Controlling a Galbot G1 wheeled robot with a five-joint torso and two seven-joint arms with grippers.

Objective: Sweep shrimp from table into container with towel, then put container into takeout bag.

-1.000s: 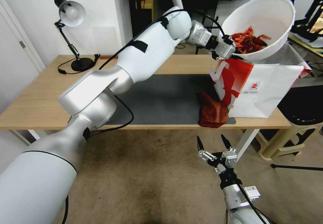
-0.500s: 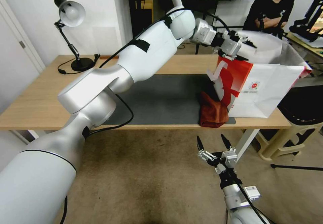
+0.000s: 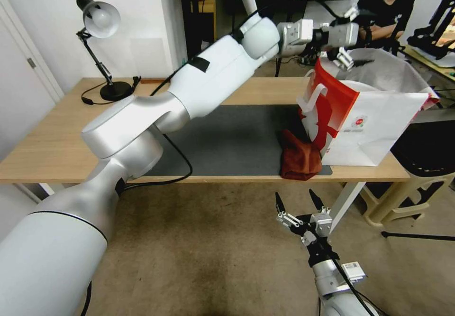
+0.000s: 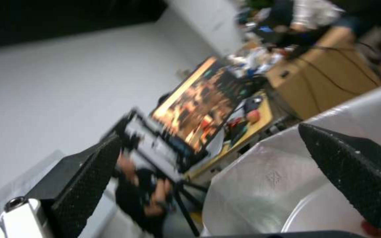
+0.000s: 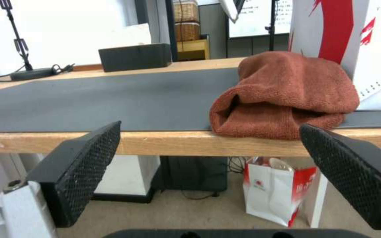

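Having let go of the round white plastic container, now below it inside the white-and-red paper takeout bag (image 3: 374, 121), the left tool (image 3: 348, 55) hovers released above the bag mouth, suggesting task completion; right tool (image 3: 300, 205) idles, spread, in front of the tabletop (image 3: 57, 140).

Open worktop (image 3: 52, 140) across the mat (image 3: 232, 135), bare from the lamp (image 3: 102, 22) side up to the towel (image 3: 298, 159). Towel bunched at the near edge, touching the bag (image 3: 374, 126), closing the gap there. Bag upright at the right end, mouth open upward, blocked just above by the left tool (image 3: 348, 55), fingers spread. Long left arm slanting over the mat's middle, barring passage above it. Clear floor below the near edge, right tool (image 3: 299, 202) parked in front of that edge, spread wide. Black box (image 5: 135, 57) at the far edge.
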